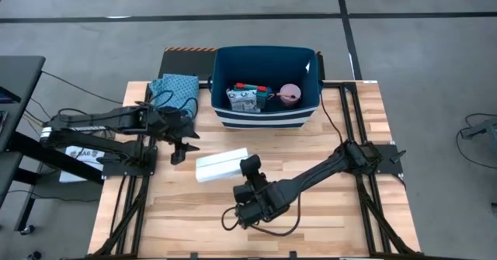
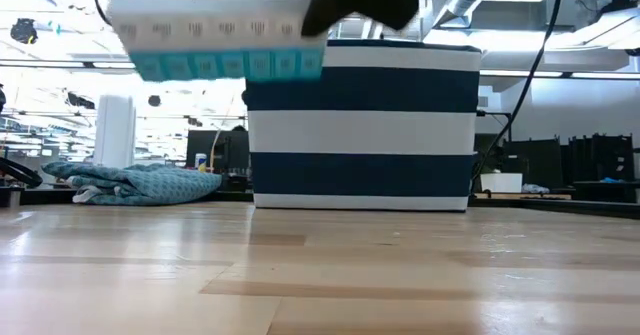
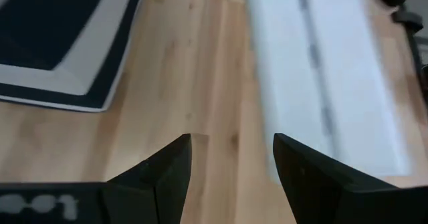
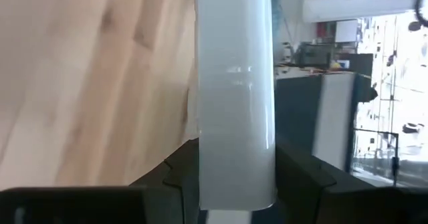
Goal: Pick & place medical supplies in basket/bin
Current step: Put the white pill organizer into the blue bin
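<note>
Wood table (image 1: 326, 213) | right hand (image 1: 245, 165) grips tray (image 1: 221, 165) aloft | left hand (image 1: 180, 150) released

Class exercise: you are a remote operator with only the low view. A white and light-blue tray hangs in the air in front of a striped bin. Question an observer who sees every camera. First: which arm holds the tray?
Observer: The right gripper; the high view shows it clamped on one end of the compartment tray.
Operator: Is the tray over the bin yet?
Observer: No. From above it is short of the bin, over bare table.
Operator: What is already in the bin?
Observer: A teal-and-red box and a pink roll.
Operator: Where is the other arm?
Observer: The left gripper hovers open beside the tray, empty.
</note>
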{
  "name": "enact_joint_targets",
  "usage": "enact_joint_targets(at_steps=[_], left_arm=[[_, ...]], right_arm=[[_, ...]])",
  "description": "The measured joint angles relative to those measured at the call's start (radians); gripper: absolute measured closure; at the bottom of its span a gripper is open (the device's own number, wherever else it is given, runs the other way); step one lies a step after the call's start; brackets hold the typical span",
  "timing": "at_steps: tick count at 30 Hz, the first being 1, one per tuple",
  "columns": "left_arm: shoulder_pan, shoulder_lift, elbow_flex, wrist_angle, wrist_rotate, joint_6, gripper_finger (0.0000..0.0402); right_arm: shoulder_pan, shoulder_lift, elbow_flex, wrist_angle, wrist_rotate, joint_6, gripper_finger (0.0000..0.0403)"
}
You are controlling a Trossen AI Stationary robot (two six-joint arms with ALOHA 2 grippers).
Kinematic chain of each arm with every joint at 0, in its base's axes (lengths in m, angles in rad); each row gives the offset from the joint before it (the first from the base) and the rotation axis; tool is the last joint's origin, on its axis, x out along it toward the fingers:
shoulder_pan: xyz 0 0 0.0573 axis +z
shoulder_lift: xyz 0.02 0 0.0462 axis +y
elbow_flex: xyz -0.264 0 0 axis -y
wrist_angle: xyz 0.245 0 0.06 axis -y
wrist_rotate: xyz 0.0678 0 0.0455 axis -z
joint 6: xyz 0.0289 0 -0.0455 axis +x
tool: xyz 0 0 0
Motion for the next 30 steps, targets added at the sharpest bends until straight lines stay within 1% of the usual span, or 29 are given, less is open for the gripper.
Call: enact_joint_targets(at_steps=[6, 10, 14, 18, 21, 23, 30], left_arm=[[0.0, -0.013, 0.081, -0.104, -0.072, 0.039, 0.0203], [0.001, -0.031, 0.121, -0.148, -0.096, 0.054, 0.0203], [0.0, -0.069, 0.14, -0.161, -0.109, 0.058, 0.0203], [0.0, -0.115, 0.143, -0.158, -0.119, 0.058, 0.0203], [0.0, -0.148, 0.143, -0.125, -0.116, 0.047, 0.0203], [0.0, -0.161, 0.143, -0.09, -0.109, 0.043, 0.0203], [0.0, -0.201, 0.143, 0.107, -0.071, 0.033, 0.0203]], right_arm=[[0.0, 0.0, 0.126, -0.143, 0.039, 0.0, 0.0267], [0.0, 0.0, 0.203, -0.251, 0.068, 0.002, 0.0268], [-0.004, 0.0, 0.276, -0.389, 0.082, 0.066, 0.0268], [-0.016, -0.015, 0.299, -0.402, 0.082, 0.079, 0.0266], [-0.029, -0.045, 0.307, -0.399, 0.146, 0.077, 0.0267], [-0.041, -0.071, 0.305, -0.397, 0.16, 0.072, 0.0267], [-0.116, -0.186, 0.305, -0.399, 0.241, 0.059, 0.0267]])
